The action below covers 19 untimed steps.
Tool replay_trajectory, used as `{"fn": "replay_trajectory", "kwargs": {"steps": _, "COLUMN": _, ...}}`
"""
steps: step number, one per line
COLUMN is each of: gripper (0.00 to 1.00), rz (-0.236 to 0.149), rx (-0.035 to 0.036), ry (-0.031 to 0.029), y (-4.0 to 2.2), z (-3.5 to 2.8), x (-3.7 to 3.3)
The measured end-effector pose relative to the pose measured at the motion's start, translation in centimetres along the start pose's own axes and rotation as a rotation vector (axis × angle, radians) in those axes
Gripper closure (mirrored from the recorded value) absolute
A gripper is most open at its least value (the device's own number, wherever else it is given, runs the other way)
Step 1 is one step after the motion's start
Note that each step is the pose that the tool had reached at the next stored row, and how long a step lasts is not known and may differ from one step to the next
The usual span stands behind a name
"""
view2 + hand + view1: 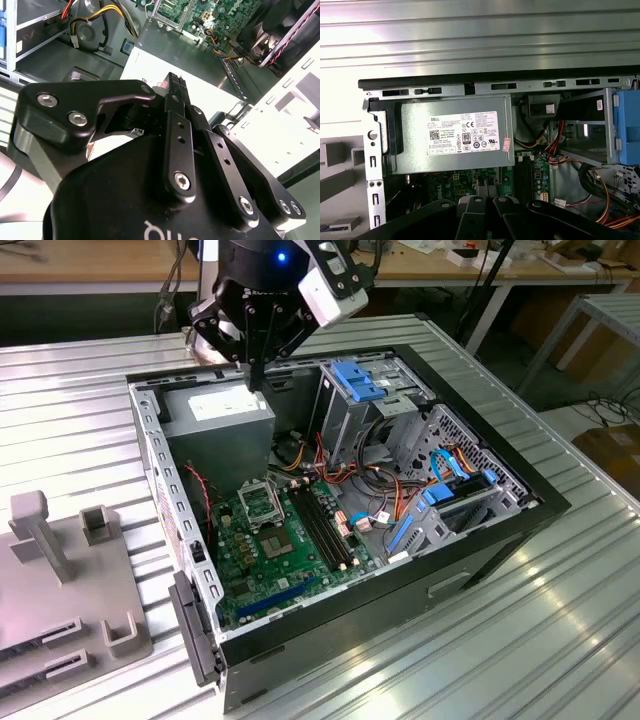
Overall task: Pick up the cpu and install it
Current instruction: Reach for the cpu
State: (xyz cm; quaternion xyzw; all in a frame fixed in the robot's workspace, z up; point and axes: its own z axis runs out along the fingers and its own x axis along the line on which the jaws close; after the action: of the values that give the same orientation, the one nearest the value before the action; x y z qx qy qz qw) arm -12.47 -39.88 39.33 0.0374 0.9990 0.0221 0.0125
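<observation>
Robot gripper (258, 375) poised over the power supply (215, 415) inside an open computer case (150, 455).

The arm comes down from above with its wrist near vertical. Its fingers (180, 132) are drawn together into a narrow point close above the power supply's labelled top. The cpu is not pinched between them. The black socket (262, 502) sits on the green board (250, 575) just beside the power supply, and its centre looks dark, probably unfilled. This reads as an empty-handed pause, with nothing being carried. Seating the chip would call for the fingertips to be squarely over that socket and level with its frame, not over the power supply.
</observation>
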Motion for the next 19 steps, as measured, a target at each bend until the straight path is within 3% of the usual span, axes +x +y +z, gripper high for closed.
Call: {"fn": "replay_trajectory", "kwargs": {"steps": 19, "gripper": 0.89, "rz": 0.000, "rx": 0.0000, "ry": 0.0000, "y": -0.03, "z": -0.01, "x": 0.41}}
